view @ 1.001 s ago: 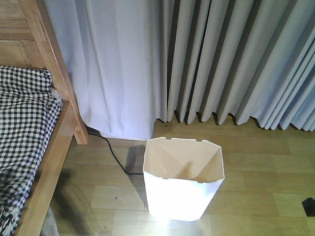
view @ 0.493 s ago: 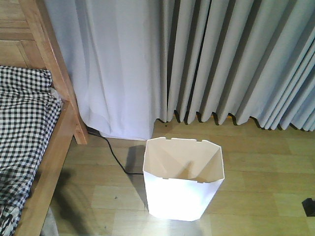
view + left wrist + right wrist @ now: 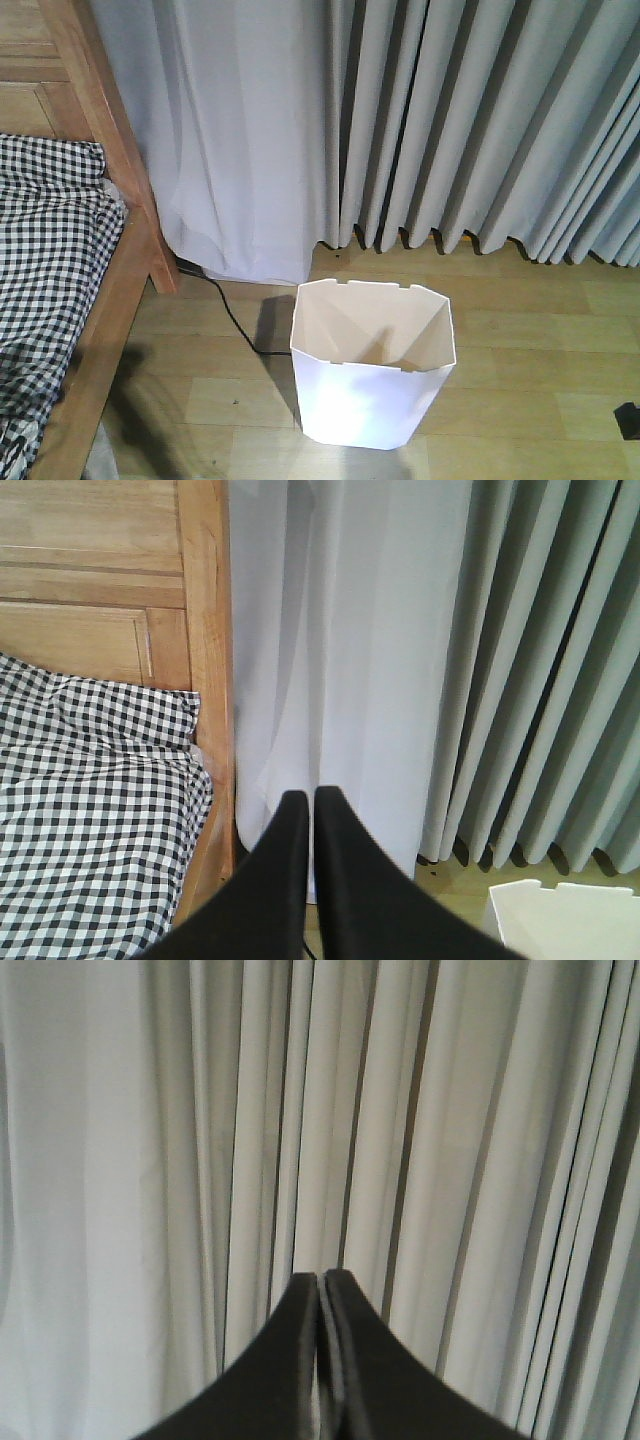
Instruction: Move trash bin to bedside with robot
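Observation:
The white faceted trash bin (image 3: 372, 385) stands upright and empty on the wood floor, a short way right of the bed. Its rim corner shows at the lower right of the left wrist view (image 3: 560, 918). The bedside is the light-brown wooden bed frame (image 3: 112, 310) with its post (image 3: 206, 630) and black-and-white checked bedding (image 3: 50, 260) (image 3: 90, 810). My left gripper (image 3: 311, 798) is shut on nothing, held in the air facing the curtain beside the bed post. My right gripper (image 3: 323, 1278) is shut and empty, facing curtain folds. Neither touches the bin.
Grey and white curtains (image 3: 420, 120) hang to the floor behind the bin. A black cable (image 3: 232, 318) runs along the floor from under the curtain toward the bin's left side. A small black object (image 3: 628, 420) sits at the right edge of the floor.
The bright glare on the floor in front of the bin has faded. The small black object at the right edge shows about the same. The bin stays where it was.

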